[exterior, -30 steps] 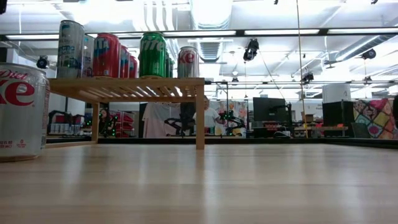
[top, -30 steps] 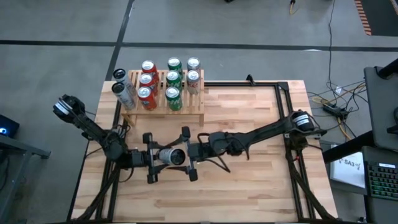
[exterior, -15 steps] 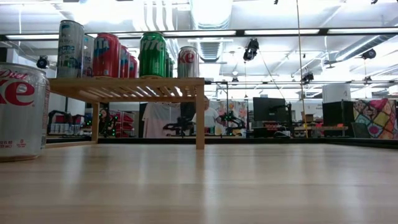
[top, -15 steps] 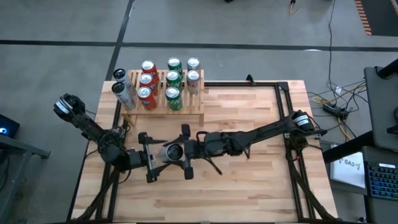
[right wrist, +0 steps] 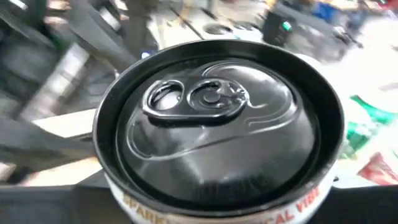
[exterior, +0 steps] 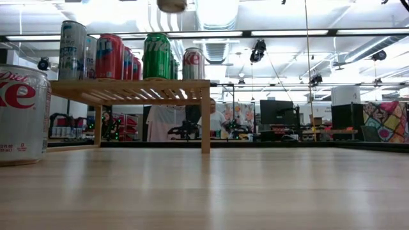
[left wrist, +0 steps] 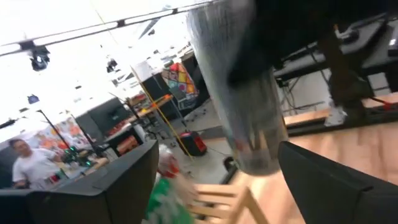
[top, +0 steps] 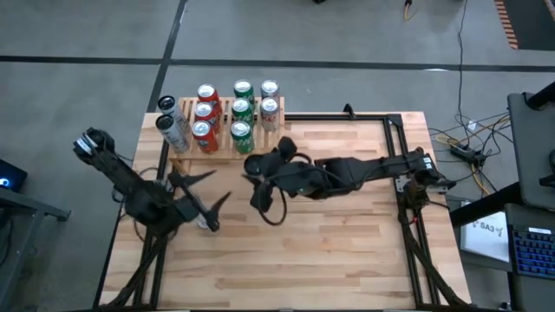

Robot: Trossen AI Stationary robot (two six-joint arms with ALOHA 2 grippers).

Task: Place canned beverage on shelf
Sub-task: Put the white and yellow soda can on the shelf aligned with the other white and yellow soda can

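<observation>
A silver can with a black top hangs high above the table, close to the shelf's near edge, with my right gripper shut on it. The can also shows in the high view, its bottom at the low view's top edge, and its side in the left wrist view. The light-wood slatted shelf at the far left carries several red, green and silver cans. My left gripper stands open near the left edge, holding nothing. My right gripper holds the can by its upper part, coming from the table's right side. The can's own top hides the fingers in the right wrist view. The can is lifted clear of the table, its black top turned toward the wrist and its bottom hanging free.
Two tall silver cans stand on the shelf's left end. A Diet Coke can stands on the table at the low view's left. The wood table lies bare to the right and near side. A black frame borders it.
My right gripper has risen and gone toward the shelf with the can, which was lying level between both grippers at mid-table and now hangs clear. My left gripper has let go, drawn back toward the left edge, risen and rolled.
</observation>
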